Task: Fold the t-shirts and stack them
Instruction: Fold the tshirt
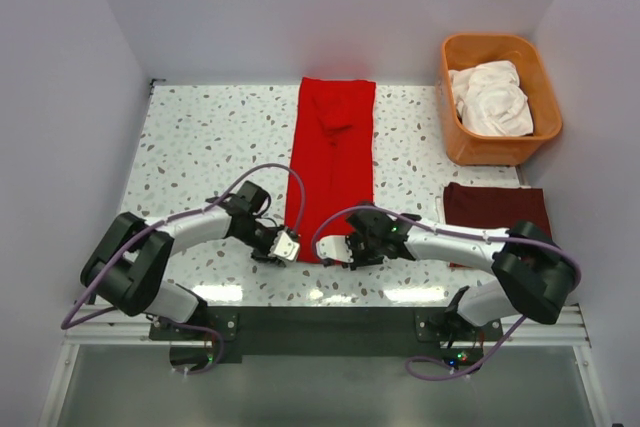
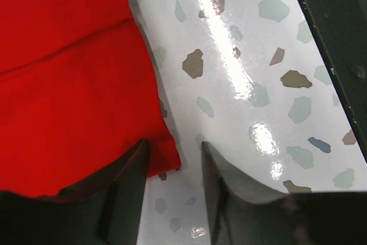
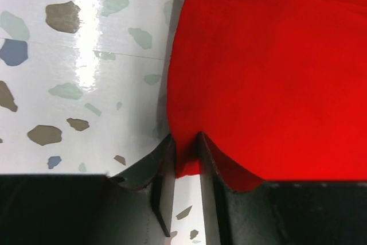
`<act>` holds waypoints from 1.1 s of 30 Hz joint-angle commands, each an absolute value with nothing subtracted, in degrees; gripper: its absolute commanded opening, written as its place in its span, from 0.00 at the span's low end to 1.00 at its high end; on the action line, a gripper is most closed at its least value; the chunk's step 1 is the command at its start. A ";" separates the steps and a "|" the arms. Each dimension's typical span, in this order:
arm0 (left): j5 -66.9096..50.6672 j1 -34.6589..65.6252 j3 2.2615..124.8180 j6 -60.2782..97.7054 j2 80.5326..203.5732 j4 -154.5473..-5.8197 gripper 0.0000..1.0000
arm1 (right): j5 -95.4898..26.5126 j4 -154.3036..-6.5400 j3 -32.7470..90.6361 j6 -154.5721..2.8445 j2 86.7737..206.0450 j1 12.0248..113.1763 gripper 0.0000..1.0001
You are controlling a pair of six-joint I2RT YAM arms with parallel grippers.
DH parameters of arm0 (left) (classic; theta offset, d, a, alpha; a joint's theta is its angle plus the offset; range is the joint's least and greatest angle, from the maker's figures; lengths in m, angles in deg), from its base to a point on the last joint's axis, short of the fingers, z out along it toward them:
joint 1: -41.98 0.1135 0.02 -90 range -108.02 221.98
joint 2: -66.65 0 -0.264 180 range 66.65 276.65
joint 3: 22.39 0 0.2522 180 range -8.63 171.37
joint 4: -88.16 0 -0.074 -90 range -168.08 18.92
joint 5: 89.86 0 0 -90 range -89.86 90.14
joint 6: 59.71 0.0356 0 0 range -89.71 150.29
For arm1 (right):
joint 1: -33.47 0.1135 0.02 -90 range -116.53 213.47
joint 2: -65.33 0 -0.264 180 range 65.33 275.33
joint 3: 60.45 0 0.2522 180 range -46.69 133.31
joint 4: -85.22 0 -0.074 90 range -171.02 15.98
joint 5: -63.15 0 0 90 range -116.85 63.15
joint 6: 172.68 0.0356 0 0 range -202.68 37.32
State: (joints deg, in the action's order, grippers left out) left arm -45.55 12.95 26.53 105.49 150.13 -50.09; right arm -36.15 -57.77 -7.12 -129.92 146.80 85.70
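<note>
- Top view: one red t-shirt [image 1: 335,162] lies in the middle of the speckled worktop [image 1: 210,137]. It is folded into a long narrow strip that runs from the far edge toward the arms' bases.
- One maroon t-shirt [image 1: 497,209] lies folded flat at the right near side of the worktop, apart from the red one.
- One orange tub [image 1: 485,152] stands at the far right corner. It holds the white t-shirts [image 1: 492,99] in a crumpled bundle; how many there are cannot be told.
- Two claws are at the near end of the red strip. The left claw [image 1: 287,246] is at its left corner and the right claw [image 1: 343,250] at its right corner.
- Left wrist view: the left claw [image 2: 174,153] is partly open, its two fingers [image 2: 129,182] apart. One finger is over the red t-shirt [image 2: 74,84] and the other over the bare worktop [image 2: 246,84]. The cloth's corner lies in the gap and is not pinched.
- Right wrist view: the right claw [image 3: 184,147] is nearly closed. Both fingers are closing around the corner of the red t-shirt [image 3: 269,73], which is not yet pinched. The rest of the cloth spreads to the right, with bare worktop [image 3: 86,73] on the left.
</note>
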 commanded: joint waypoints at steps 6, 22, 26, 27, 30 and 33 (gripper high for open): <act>-38.62 12.54 26.70 102.81 152.87 -55.14 0.25 | -32.38 -59.57 -11.18 -130.49 148.56 85.77 0.05; -50.04 10.87 29.07 107.19 137.07 -33.12 0.00 | -40.47 -43.94 -5.12 -119.69 135.04 92.35 0.00; -51.37 10.96 31.09 105.27 132.66 -29.74 0.00 | -40.65 -38.22 -1.18 -117.92 130.90 92.36 0.00; -51.02 11.04 31.71 104.13 132.39 -29.91 0.00 | -40.21 -37.69 -0.38 -118.53 131.07 91.75 0.00; -51.10 13.06 35.31 104.12 134.49 -30.36 0.00 | -41.96 -36.98 2.43 -121.78 132.21 86.66 0.00; -52.15 16.49 41.18 105.34 139.76 -30.09 0.00 | -43.19 -35.93 5.95 -125.73 135.36 81.83 0.00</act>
